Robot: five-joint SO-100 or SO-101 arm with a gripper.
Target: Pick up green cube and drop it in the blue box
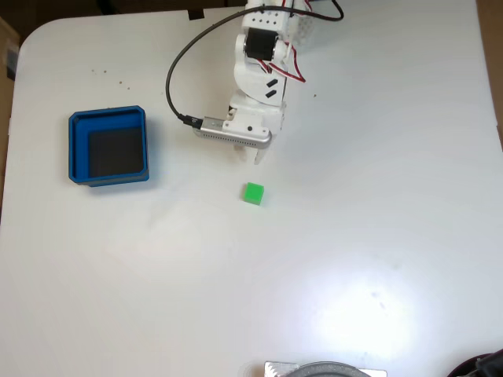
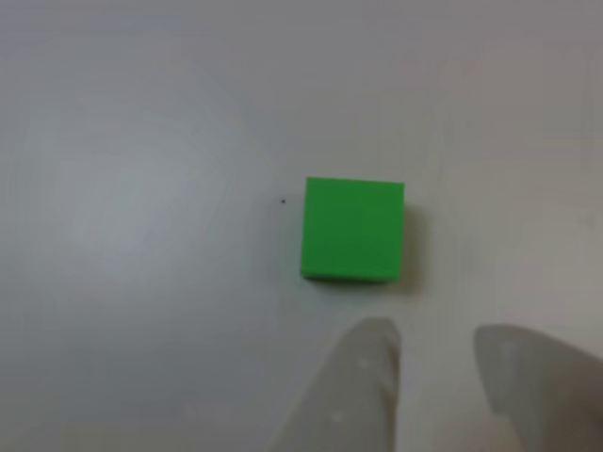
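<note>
Jaws parted a little, empty, hanging just short of the small bright green cube (image 2: 352, 229), which sits alone on the white desk (image 1: 377, 236). Square blue open-topped box (image 1: 108, 146) waits well apart, unobstructed for the drop.

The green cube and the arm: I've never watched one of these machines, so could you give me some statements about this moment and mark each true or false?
1. The green cube lies on the white table, outside the blue box. True.
2. The gripper is clamped on the cube. False: in the other view a strip of bare table separates its fingertips from the cube, with a gap between the two tips.
3. In the fixed view the blue box is left of the cube. True.
4. The box already holds a second cube. False: only its dark floor shows.
5. A black cable runs to the arm. True.
</note>
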